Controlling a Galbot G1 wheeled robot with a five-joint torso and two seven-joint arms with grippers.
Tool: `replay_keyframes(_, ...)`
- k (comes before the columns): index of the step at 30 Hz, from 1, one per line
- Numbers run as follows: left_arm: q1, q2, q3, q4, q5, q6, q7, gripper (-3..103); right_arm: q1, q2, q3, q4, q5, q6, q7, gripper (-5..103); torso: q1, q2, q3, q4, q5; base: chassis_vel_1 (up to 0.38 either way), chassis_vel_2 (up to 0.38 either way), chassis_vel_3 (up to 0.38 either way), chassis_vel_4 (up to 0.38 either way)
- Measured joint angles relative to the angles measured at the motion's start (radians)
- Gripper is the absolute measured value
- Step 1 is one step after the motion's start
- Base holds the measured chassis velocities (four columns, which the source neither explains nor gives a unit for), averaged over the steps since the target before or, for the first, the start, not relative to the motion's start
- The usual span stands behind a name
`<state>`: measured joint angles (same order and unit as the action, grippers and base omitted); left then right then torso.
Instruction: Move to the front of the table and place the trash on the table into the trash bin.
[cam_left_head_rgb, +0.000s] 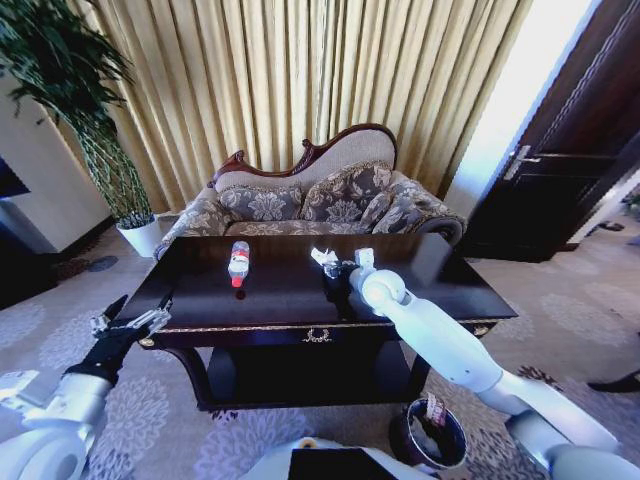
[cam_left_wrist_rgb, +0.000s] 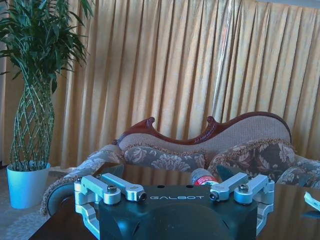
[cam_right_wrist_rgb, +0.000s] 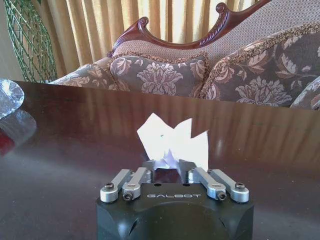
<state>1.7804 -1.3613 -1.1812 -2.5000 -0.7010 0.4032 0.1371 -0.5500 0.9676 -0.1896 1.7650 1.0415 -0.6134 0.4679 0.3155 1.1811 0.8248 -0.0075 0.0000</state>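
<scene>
Here the right gripper (cam_left_head_rgb: 338, 268) reaches over the large dark glossy wooden worktop (cam_left_head_rgb: 420, 275), its jaws closing on the crumpled white paper (cam_right_wrist_rgb: 173, 143) near the worktop's middle. The clear plastic bottle with a red label (cam_left_head_rgb: 238, 263) lies on its side to the left of the paper, well apart from it. The left gripper (cam_left_head_rgb: 135, 318) hovers just off the worktop's left front corner, jaws apart and holding nothing. The small round dark brown trash bin (cam_left_head_rgb: 428, 433) stands on the carpet by the worktop's right front leg.
</scene>
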Motion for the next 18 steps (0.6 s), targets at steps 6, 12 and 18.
replay_keyframes(6,0.000,-0.002,0.000,0.000,0.000,-0.003,0.002,100,-0.003,-0.006,0.000,0.006,0.001,0.002,0.004,11,0.000,0.000,0.000,0.0000,0.0000,0.000,0.000,0.000,0.000)
replay_keyframes(12,0.000,-0.001,-0.001,0.000,0.000,-0.006,0.002,100,-0.007,-0.007,0.001,0.011,0.004,0.004,0.007,1,0.000,0.000,0.000,0.0000,0.0000,0.000,0.000,0.000,0.000)
replay_keyframes(18,0.000,-0.003,-0.001,0.000,0.000,-0.008,0.003,100,-0.021,-0.016,0.012,0.023,0.008,0.014,0.008,0,0.000,0.000,0.000,0.0000,0.0000,0.000,0.000,0.000,0.000)
